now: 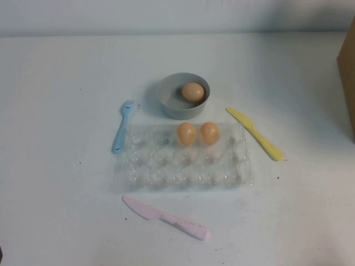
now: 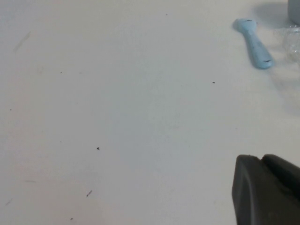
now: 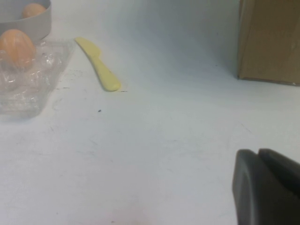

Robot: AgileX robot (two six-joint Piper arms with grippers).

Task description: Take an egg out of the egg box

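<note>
White table [image 1: 66, 210]: both grippers [image 2: 269, 190] [image 3: 269, 187] parked off egg box [image 1: 183, 172], right fingers closed.

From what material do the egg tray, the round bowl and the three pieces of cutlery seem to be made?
The clear rectangular egg tray looks like thin transparent plastic: crinkled, glinting, table visible through it. The round grey bowl has a smooth matte finish; plastic or coated metal, hard to tell. The light blue fork, yellow knife and pink knife look like matte moulded plastic, given their pastel, uniform colours.
</note>
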